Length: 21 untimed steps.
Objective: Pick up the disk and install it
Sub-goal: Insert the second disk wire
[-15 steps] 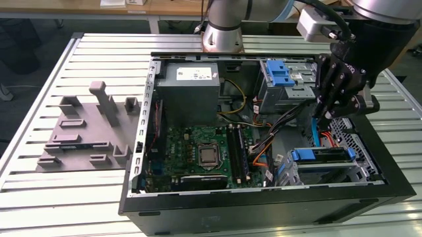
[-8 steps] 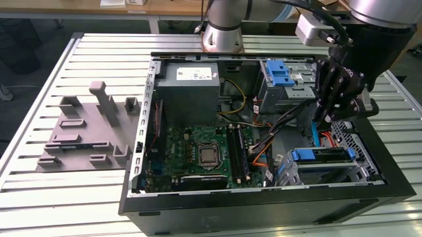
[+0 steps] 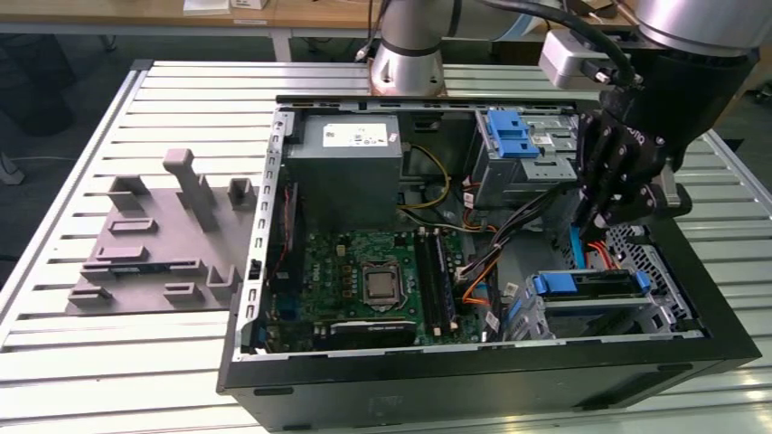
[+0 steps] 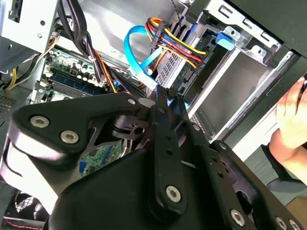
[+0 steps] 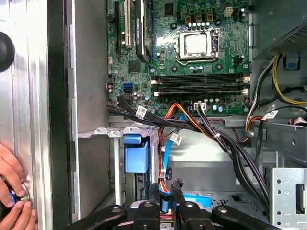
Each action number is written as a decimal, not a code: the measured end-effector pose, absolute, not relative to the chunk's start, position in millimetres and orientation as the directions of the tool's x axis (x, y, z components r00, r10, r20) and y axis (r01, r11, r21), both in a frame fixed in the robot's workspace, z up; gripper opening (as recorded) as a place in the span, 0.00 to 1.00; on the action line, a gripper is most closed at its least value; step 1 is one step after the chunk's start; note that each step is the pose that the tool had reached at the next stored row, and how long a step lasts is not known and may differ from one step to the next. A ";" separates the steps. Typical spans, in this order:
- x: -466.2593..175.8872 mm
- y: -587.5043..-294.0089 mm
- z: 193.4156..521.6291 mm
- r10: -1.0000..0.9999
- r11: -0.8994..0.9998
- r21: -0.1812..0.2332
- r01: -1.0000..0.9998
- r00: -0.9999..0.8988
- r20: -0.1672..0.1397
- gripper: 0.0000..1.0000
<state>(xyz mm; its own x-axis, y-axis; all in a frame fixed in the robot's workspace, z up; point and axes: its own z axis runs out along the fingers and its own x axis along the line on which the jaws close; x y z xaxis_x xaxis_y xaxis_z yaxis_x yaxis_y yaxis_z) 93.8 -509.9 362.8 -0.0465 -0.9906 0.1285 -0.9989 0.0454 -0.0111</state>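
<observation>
Step in hand: the gripper (image 3: 599,217) is held low inside the open computer case (image 3: 483,375), beside the drive bay (image 3: 591,294) with the blue latch (image 3: 558,283).
Jaws: the fingers (image 5: 178,191) are almost pressed together, with a blue cable seen between them.
The disk: it seems to sit in that bay already, but this is hard to tell.
Next move: care is called for, since little room is left.
In the way: a blue cable (image 4: 136,55) and colored wires (image 4: 180,40) hang right by the bay.
Around: the motherboard (image 3: 362,280) lies beside the bay; a person's hand (image 5: 12,191) is outside the case.
</observation>
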 end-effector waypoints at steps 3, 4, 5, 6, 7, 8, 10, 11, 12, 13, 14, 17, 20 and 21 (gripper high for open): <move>93.9 -509.9 362.5 -0.991 0.045 -0.011 -0.999 -0.047 0.129 0.16; 93.9 -509.9 362.4 -0.991 0.046 -0.011 -0.999 -0.047 0.129 0.16; 93.9 -509.9 362.4 -0.991 0.046 -0.011 -0.999 -0.047 0.129 0.16; 94.0 -509.9 362.4 -0.991 0.046 -0.011 -0.999 -0.047 0.129 0.16; 94.1 -509.9 362.4 -0.991 0.045 -0.011 -0.999 -0.046 0.129 0.16; 94.3 -509.9 362.3 -0.991 0.045 -0.011 -0.999 -0.047 0.129 0.16; 95.3 -510.1 362.2 -0.991 0.045 -0.011 -0.999 -0.046 0.129 0.16; 95.9 -510.3 362.2 -0.991 0.045 -0.011 -0.999 -0.047 0.129 0.16; 96.5 -510.6 362.2 -0.991 0.045 -0.011 -0.999 -0.047 0.129 0.16; 96.9 -510.9 362.0 -0.991 0.046 -0.011 -0.999 -0.047 0.129 0.16; 97.0 -511.5 361.8 -0.991 0.046 -0.011 -0.999 -0.047 0.126 0.16; 97.2 -513.3 361.5 -0.996 0.046 -0.009 -0.999 -0.047 0.077 0.16; 97.1 -515.0 361.1 -0.998 0.046 -0.007 -0.999 -0.047 0.046 0.16; 97.2 -515.6 360.8 -0.998 0.046 -0.007 -0.999 -0.047 0.046 0.16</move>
